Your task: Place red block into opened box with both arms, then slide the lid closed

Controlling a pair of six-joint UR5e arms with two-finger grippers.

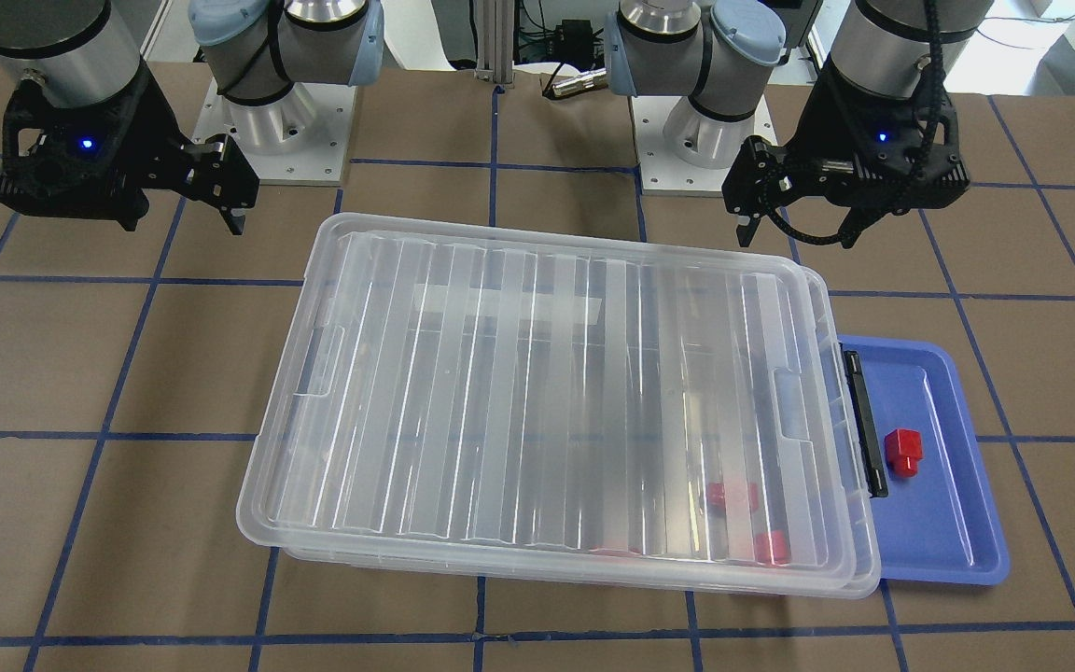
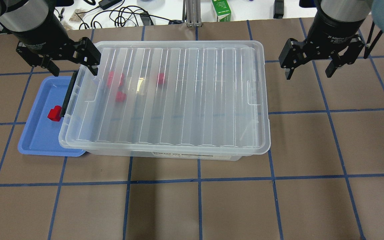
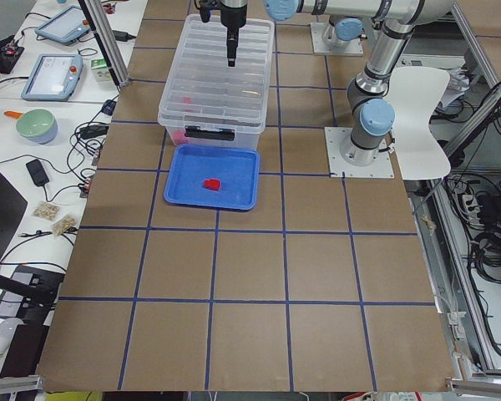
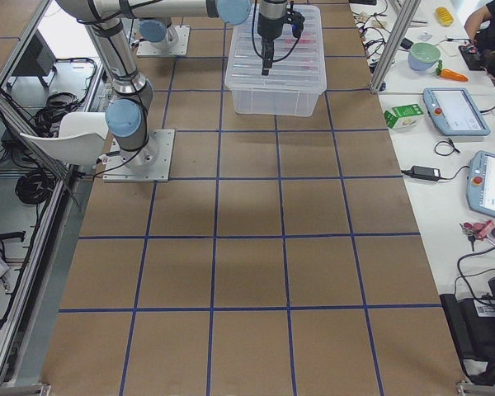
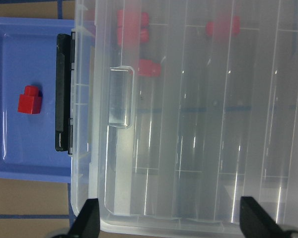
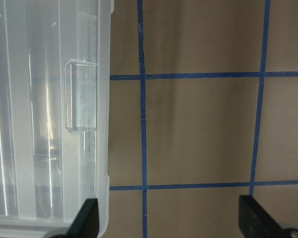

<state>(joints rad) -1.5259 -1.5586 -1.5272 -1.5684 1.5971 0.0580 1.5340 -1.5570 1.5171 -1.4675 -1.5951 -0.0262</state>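
The ribbed clear lid (image 2: 178,100) lies flat on the clear box (image 2: 178,155) and covers nearly all of it; a thin strip of box rim shows beside the black latch bar (image 1: 864,420). Red blocks (image 2: 120,96) show blurred through the lid near the latch end. One more red block (image 1: 901,451) lies on the blue tray (image 1: 948,523). My left gripper (image 2: 74,70) hangs open and empty above the box's latch end. My right gripper (image 2: 308,74) hangs open and empty over bare table beyond the lid's other end. Neither touches the lid.
The blue tray (image 2: 38,140) is tucked partly under the box's latch end. The brown table (image 2: 278,200) has blue tape grid lines. Cables, a green carton (image 2: 221,10) and tablets lie on the benches beyond the table's far edge.
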